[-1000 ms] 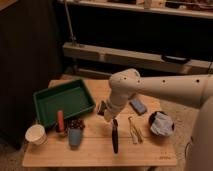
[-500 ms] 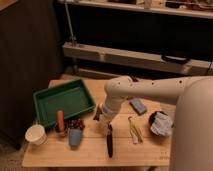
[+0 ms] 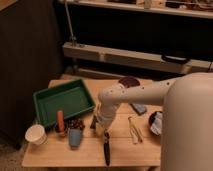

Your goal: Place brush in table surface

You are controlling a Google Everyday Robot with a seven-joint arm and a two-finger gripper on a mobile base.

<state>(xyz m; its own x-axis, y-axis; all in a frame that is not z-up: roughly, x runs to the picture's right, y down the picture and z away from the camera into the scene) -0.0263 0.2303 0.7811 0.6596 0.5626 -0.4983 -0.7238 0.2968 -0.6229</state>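
My tool (image 3: 103,129) has dropped lower over the table (image 3: 125,150) near its front edge, and the brush (image 3: 106,148) is still held in it, pointing at that edge. I haven't let go yet; placement looks nearly done.

A bulky white arm segment is seen filling the lower right of the frame. From it, a slimmer white link is extended leftward across the middle of the frame to a rounded elbow joint near the centre. From that joint the wrist is bent downward, and the gripper (image 3: 102,127) is pointed down, positioned just below the centre of the frame. The wrist housing is shown white, with darker parts at its lower end.
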